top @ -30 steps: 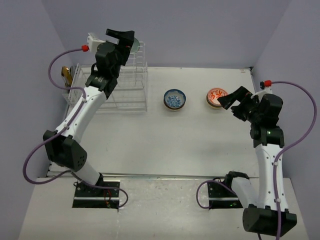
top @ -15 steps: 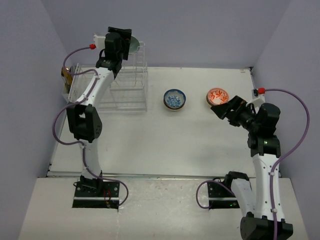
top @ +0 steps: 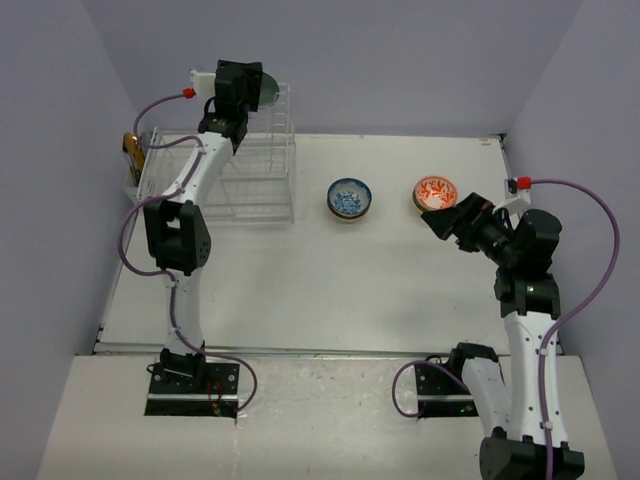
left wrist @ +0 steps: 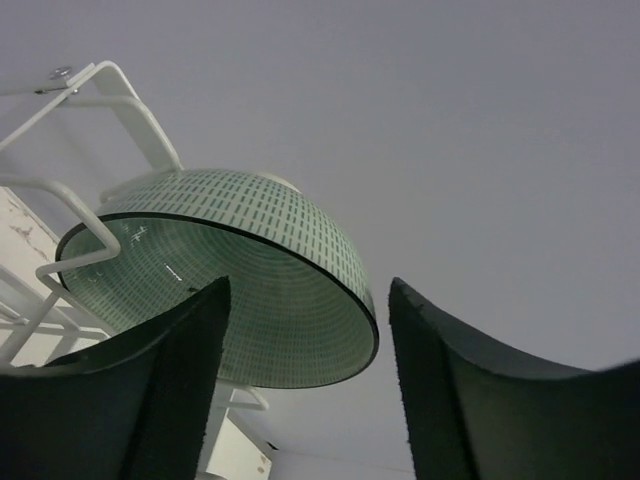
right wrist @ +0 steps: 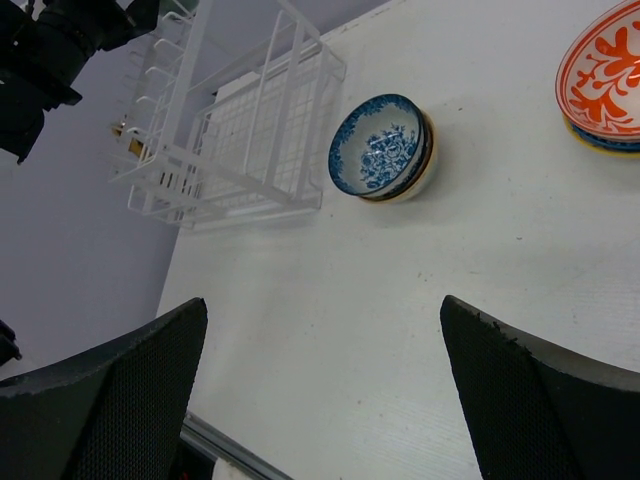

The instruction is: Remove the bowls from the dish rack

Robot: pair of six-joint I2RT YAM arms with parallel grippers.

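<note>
At the far left end of the tabletop [top: 300, 280] the dish rack [top: 255, 170] is standing with a small golden-brown thing [top: 131, 150] at its outer end. Its low basket part is showing no bowls, as far as the overhead view tells. One green patterned bowl [left wrist: 240, 270] is sitting on edge in the top of the tall slotted tower, so that one is yet to be taken out. The left gripper [left wrist: 308, 290] is reaching up to it, its jaws spread and standing one on each side of the bowl's rim; the right-hand one is showing a clear gap to the rim, so nothing is being pinched.

Toward the middle, a blue-and-white bowl [top: 349, 198] is resting in another bowl on the tabletop, well apart from the rack. Further right, an orange-patterned bowl [top: 435, 192] is lying stacked in another near the back edge. Both are looking like finished work.

The right gripper [top: 445, 215] is hovering just beside the orange bowl with its jaws spread wide and holding nothing.

By this reading, two stacks of bowls are out and the green one is remaining, and it needs a firm grip and a lift clear of the wires.
</note>
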